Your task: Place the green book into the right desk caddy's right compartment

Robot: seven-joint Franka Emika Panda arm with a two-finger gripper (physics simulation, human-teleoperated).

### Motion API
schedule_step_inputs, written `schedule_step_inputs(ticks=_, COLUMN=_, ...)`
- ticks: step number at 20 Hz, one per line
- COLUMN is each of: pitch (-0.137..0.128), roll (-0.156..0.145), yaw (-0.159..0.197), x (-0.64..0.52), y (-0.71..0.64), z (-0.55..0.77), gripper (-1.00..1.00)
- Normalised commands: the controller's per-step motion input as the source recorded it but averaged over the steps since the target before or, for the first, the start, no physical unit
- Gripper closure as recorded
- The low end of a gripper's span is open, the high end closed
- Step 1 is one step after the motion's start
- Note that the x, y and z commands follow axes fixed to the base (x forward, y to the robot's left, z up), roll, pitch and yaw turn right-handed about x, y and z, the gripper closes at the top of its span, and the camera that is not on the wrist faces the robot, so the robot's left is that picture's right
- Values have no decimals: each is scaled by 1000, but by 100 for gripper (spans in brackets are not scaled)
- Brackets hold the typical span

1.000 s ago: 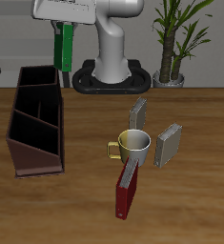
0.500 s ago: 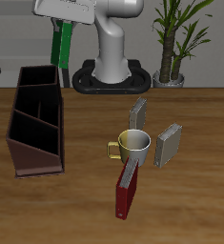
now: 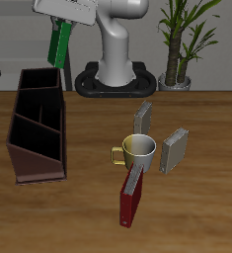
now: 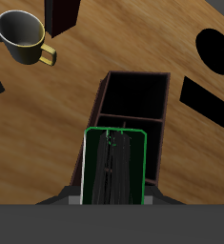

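Observation:
The green book (image 3: 60,42) hangs upright from my gripper (image 3: 63,24), high above the back end of the right desk caddy (image 3: 36,124), a long dark brown box with inner dividers. The gripper is shut on the book's top edge. In the wrist view the green book (image 4: 113,167) fills the near field, and the caddy (image 4: 134,119) with its open compartments lies below it. The fingers are mostly hidden behind the book.
A yellow-and-white mug (image 3: 137,151) stands mid-table, also in the wrist view (image 4: 24,34). A dark red book (image 3: 130,199) stands in front of it near the table's front edge. Two grey books (image 3: 174,150) stand beside and behind the mug. A potted plant (image 3: 182,44) is at the back.
The gripper and the green book have shifted slightly upward and toward the caddy's side. Nothing else moved.

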Motion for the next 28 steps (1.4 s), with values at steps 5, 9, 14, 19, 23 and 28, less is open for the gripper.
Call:
schedule_step_inputs(ticks=5, pitch=-5, roll=-33, yaw=-9, x=-267, y=15, z=-23, gripper=100)
schedule_step_inputs(ticks=9, pitch=-9, roll=-47, yaw=-31, x=-199, y=-74, z=-3, gripper=100)
schedule_step_inputs(ticks=14, pitch=2, roll=-45, yaw=-31, x=-81, y=-97, z=-10, gripper=100)
schedule_step_inputs(ticks=19, pitch=10, roll=-68, yaw=-60, x=41, y=-186, z=-37, gripper=100)
schedule_step_inputs(ticks=23, pitch=62, roll=-37, yaw=-73, x=65, y=-59, z=-113, gripper=100)
schedule_step_inputs(ticks=28, pitch=10, roll=8, yaw=-22, x=-61, y=92, z=-50, gripper=100)
